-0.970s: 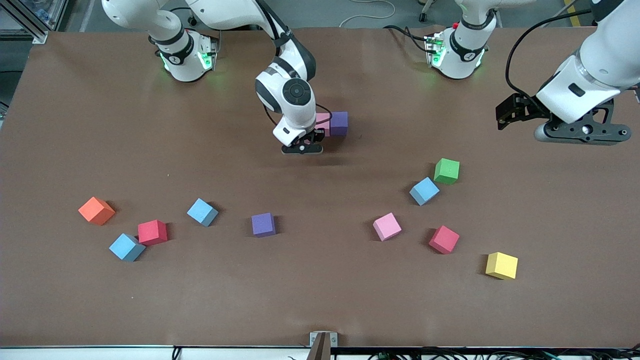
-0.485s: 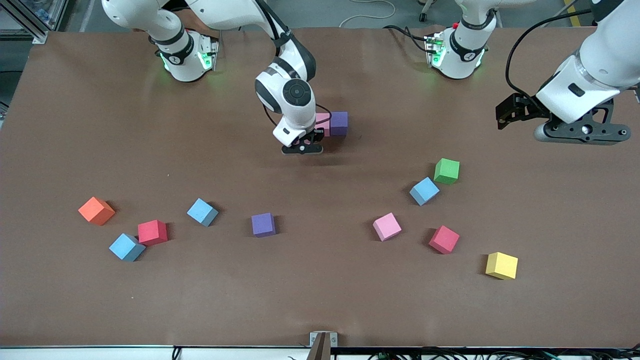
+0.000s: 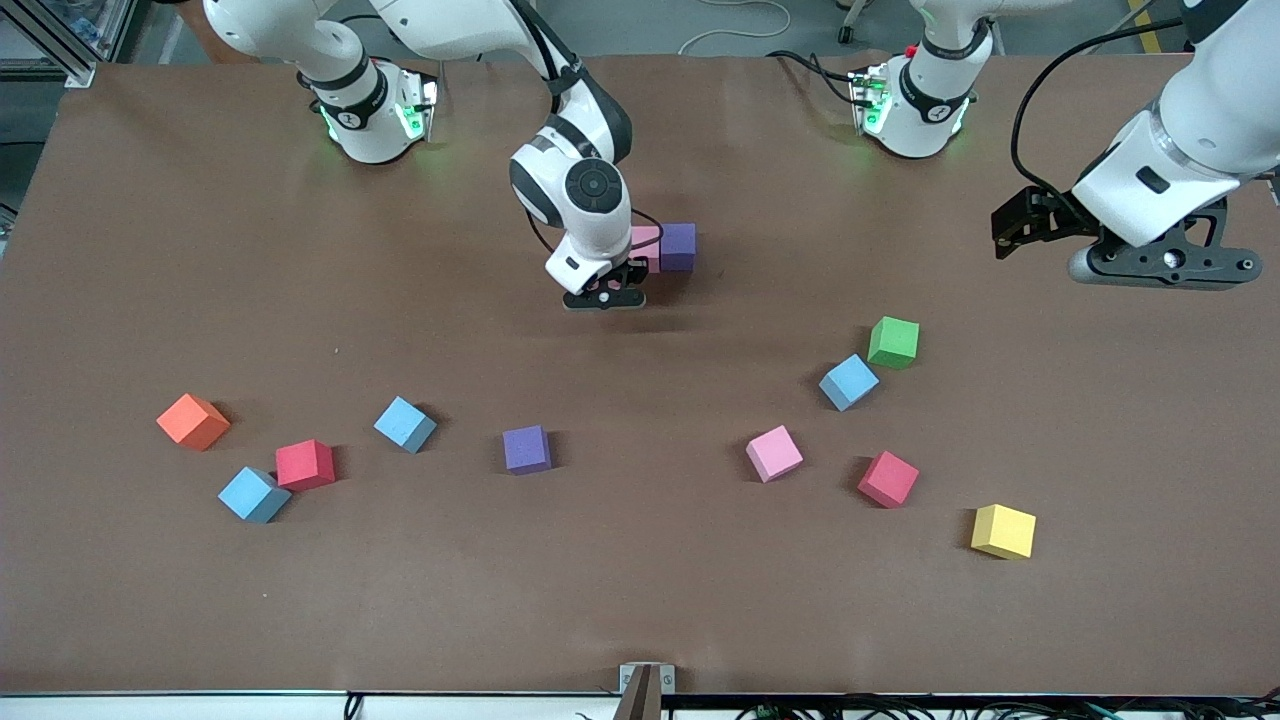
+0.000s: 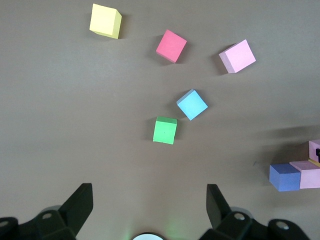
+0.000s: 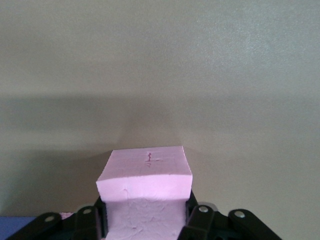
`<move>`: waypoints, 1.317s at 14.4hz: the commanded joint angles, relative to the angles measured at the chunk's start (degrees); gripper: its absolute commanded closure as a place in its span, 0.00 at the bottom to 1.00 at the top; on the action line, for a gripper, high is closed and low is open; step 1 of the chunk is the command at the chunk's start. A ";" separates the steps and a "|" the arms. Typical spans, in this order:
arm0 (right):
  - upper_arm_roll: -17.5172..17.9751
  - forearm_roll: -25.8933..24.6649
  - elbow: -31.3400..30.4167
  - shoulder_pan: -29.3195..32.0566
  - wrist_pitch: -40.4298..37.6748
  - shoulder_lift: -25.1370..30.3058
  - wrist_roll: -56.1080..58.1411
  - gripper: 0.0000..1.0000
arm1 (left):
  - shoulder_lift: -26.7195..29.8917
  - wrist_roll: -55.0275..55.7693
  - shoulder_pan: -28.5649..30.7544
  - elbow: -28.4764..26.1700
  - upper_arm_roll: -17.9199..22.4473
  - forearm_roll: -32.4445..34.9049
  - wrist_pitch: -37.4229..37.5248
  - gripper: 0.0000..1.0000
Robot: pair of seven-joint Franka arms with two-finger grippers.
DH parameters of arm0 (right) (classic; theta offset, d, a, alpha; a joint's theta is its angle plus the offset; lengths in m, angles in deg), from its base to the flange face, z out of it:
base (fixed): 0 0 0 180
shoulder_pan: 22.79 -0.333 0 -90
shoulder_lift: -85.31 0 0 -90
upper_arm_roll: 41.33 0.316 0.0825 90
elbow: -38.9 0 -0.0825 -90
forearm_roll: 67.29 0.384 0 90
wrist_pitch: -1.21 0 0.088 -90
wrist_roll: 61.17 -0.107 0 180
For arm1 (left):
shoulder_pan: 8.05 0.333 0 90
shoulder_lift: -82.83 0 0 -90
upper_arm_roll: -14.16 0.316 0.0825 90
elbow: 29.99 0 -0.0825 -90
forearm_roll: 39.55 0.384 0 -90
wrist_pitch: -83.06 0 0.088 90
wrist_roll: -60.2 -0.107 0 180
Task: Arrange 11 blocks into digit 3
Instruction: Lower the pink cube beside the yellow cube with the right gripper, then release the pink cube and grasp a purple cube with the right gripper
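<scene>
A pink block [image 3: 645,240] and a purple block [image 3: 678,247] sit touching in a row on the table's middle, toward the robots' bases. My right gripper [image 3: 604,297] is down at the table beside that pink block. It is shut on another pink block [image 5: 145,175], whose sides its fingers [image 5: 101,207] press; the wrist hides this block in the front view. My left gripper [image 3: 1160,265] hangs open and empty over the left arm's end of the table, fingers [image 4: 82,197] spread wide.
Loose cubes lie nearer the front camera: orange [image 3: 193,421], red [image 3: 305,464], blue [image 3: 254,494], blue [image 3: 405,423], purple [image 3: 526,448], pink [image 3: 774,452], red [image 3: 887,478], yellow [image 3: 1003,530], blue [image 3: 849,381], green [image 3: 893,342].
</scene>
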 commanded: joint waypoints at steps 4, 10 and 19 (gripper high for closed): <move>-0.27 0.20 1.55 0.33 -0.64 -1.11 1.04 0.00 | 0.25 -0.09 -0.01 0.57 -0.29 1.25 0.91 0.00; -0.35 0.29 2.08 0.42 -1.87 -0.23 1.13 0.00 | 0.25 -0.09 -0.01 0.57 -0.29 1.25 0.91 0.00; -5.61 0.29 4.28 4.37 -10.49 8.56 0.42 0.00 | 0.25 -0.27 0.34 0.57 -0.29 1.25 1.26 0.00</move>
